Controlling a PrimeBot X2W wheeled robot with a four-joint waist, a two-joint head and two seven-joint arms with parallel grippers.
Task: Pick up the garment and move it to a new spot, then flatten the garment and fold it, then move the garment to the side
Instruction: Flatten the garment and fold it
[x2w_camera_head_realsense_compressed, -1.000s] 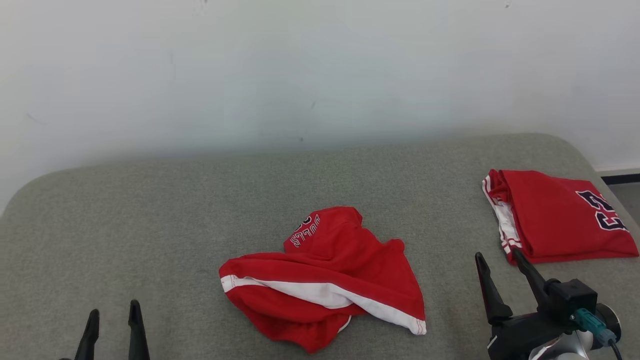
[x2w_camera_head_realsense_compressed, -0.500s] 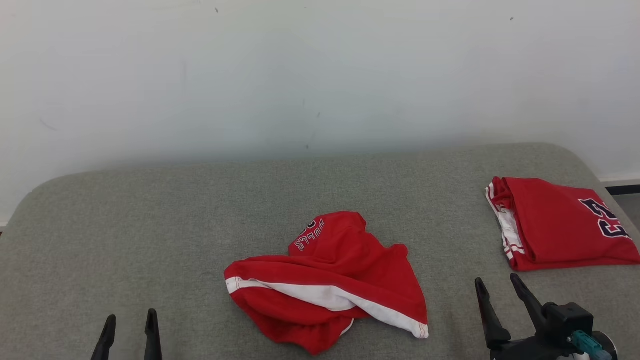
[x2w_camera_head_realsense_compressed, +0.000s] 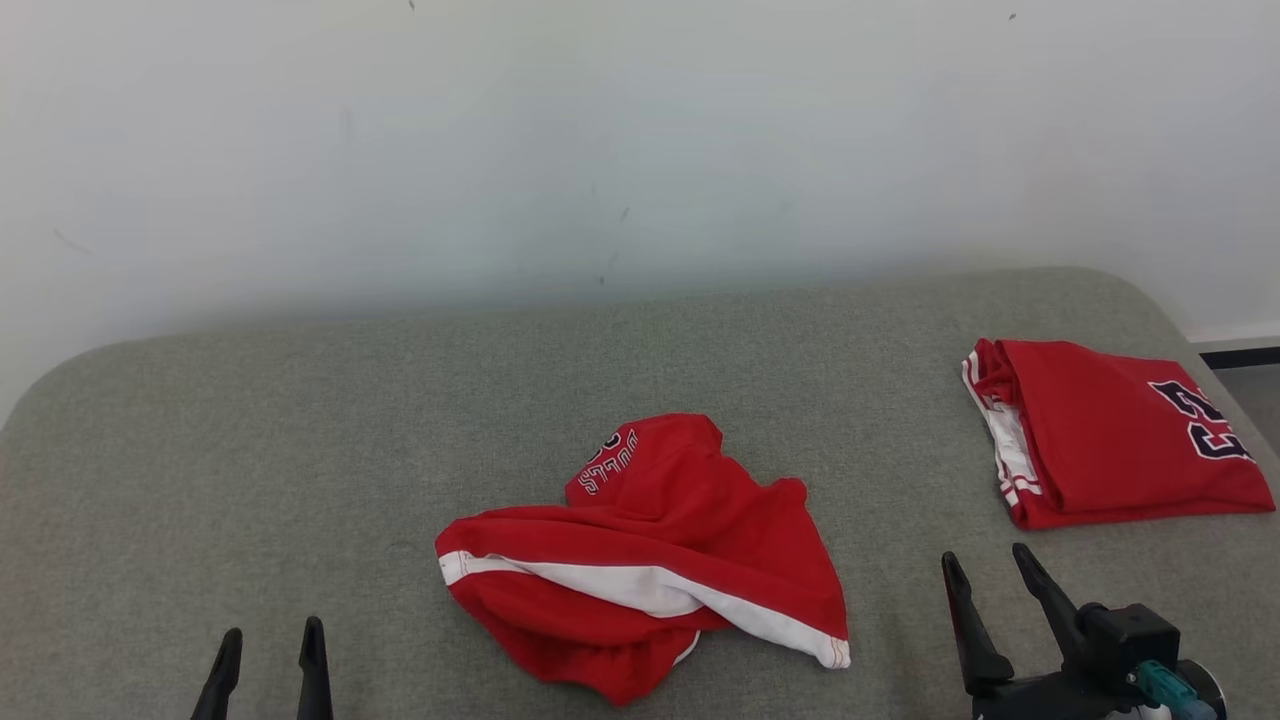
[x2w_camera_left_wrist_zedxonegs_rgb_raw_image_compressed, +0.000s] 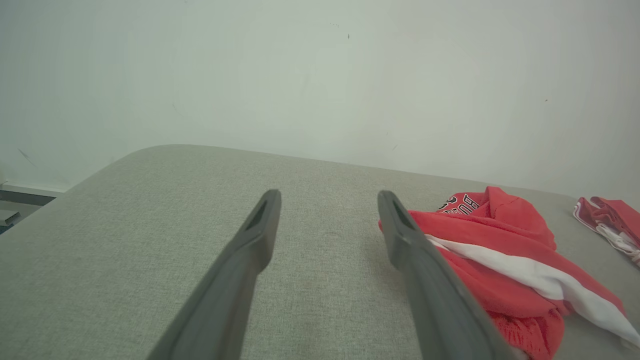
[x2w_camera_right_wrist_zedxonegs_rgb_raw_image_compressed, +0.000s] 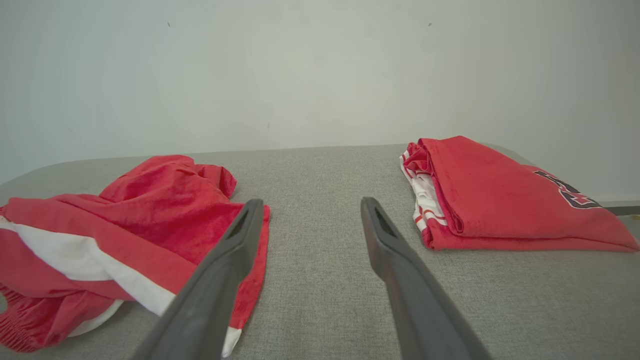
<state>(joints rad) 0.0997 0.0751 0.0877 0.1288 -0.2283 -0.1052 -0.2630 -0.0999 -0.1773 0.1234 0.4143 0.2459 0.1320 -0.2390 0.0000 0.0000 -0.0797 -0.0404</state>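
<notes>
The grey woven surface (x2w_camera_head_realsense_compressed: 300, 450) has rounded corners. The crumpled garment (x2w_camera_head_realsense_compressed: 650, 560), soft red knit with a white band, lies heaped well left of the folded jersey (x2w_camera_head_realsense_compressed: 1110, 440); a pinch may catch one layer only and drag it bunched. The right tool (x2w_camera_head_realsense_compressed: 984, 556), released, sits near the folded jersey's left edge and could snag it; the left tool (x2w_camera_head_realsense_compressed: 273, 630), also released, is far left.

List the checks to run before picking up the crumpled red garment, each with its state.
1. Open, empty left tool: ok.
2. Open, empty right tool: ok.
3. Neither tool touches the crumpled garment: ok.
4. Gap between it and the folded garment at the right: ok.
5. Bare grey surface to its left for a new spot: ok.
6. Already flat: not ok, it lies bunched.
</notes>
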